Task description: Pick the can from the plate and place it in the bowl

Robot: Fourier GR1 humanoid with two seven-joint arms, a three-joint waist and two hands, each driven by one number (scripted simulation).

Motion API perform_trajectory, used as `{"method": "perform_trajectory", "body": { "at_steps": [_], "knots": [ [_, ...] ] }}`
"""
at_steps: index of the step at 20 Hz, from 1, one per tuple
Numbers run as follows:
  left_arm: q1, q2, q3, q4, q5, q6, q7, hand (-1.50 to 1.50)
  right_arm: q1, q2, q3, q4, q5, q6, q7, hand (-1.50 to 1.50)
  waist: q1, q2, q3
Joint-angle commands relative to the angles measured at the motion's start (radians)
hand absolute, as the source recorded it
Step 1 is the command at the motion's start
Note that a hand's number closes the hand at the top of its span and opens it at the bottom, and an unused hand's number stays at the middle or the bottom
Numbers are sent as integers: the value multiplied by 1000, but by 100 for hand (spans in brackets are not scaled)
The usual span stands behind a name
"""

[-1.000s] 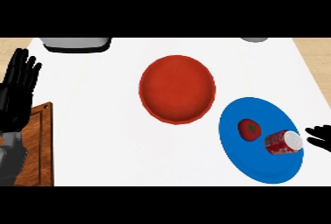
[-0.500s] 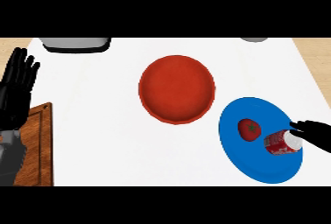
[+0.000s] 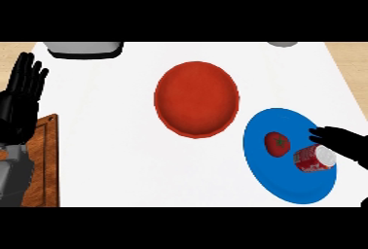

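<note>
The can (image 3: 314,158) is lying on its side on the blue plate (image 3: 287,187), its pale end pointing away from the red bowl (image 3: 197,98), and a small red tomato (image 3: 277,141) is sitting on the same plate just beside it, on the side nearer the bowl. The right hand (image 3: 345,142) is reaching in over the plate's far rim, its dark fingers (image 3: 321,134) spreading above and just past the can's pale end. They are looking fairly straight rather than wrapped around anything, so I am reading the hand as open and not yet gripping; whether it is actually touching the can I cannot tell from here. The bowl is standing on the white counter (image 3: 115,160) just beside the plate, and nothing is showing inside it. The left hand (image 3: 20,97) is resting open with fingers up, well apart from the plate on the far side of the bowl, above a wooden board (image 3: 45,160). As I am judging it, the task is only at its opening step: the can is not yet grasped or lifted, and closing on it, raising it off the plate, carrying it across to the bowl and letting it go there are all still to come.
</note>
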State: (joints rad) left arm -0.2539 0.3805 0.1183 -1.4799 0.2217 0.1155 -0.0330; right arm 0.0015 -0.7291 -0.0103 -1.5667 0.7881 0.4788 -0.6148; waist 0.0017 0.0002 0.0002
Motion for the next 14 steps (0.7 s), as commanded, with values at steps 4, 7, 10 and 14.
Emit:
{"method": "perform_trajectory", "body": {
  "at_steps": [4, 7, 10, 14],
  "knots": [
    [-59, 17, 71, 119, 18, -72, -34, 0, -75, 60, 57, 74, 101, -4, 0, -150, -2, 1, 0],
    [-53, 4, 61, 63, -15, -51, 10, 0, -64, 90, 53, 77, 134, -2, 4, -150, -2, 0, 0],
    [-17, -63, 7, 8, -73, 7, 9, 0, -3, 63, 9, 66, 128, -35, -53, -150, -6, -1, 0],
    [-13, -34, 67, 22, -34, -62, -14, 0, -59, 133, 60, 120, 198, -37, -19, -150, -2, 0, 0]
  ]
}}
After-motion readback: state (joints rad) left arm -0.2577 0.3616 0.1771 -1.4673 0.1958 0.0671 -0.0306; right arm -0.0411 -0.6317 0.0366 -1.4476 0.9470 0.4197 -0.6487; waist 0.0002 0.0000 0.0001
